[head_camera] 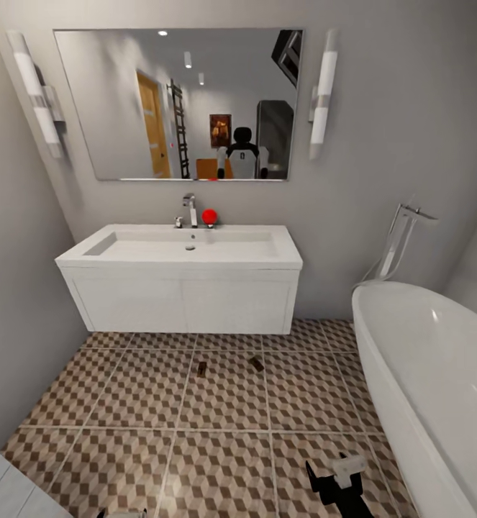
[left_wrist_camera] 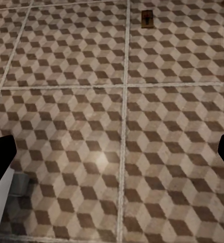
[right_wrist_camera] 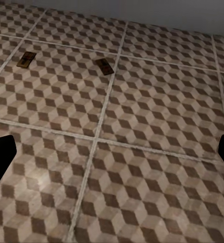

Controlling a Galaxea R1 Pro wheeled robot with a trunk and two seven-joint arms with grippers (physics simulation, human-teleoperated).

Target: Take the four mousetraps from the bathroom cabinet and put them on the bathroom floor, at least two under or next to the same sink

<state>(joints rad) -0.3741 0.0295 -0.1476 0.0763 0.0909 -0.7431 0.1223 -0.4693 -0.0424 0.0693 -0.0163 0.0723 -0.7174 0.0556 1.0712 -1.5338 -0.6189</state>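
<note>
Lying flat on the bathroom floor (head_camera: 123, 403) before the bathroom sink (head_camera: 188, 248): two mousetraps, one (head_camera: 201, 368) left, one (head_camera: 257, 363) right, near each other, well ahead of both jaws. Right gripper (right_wrist_camera: 112, 152): jaws wide, holding nothing. Left gripper (left_wrist_camera: 112, 152): jaws wide, holding nothing.

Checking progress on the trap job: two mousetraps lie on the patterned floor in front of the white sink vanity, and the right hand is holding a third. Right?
Not quite. The two mousetraps do lie on the bathroom floor in front of the sink, but the right hand holds nothing: the right wrist view shows its fingers spread wide with bare tiles between them.
</note>
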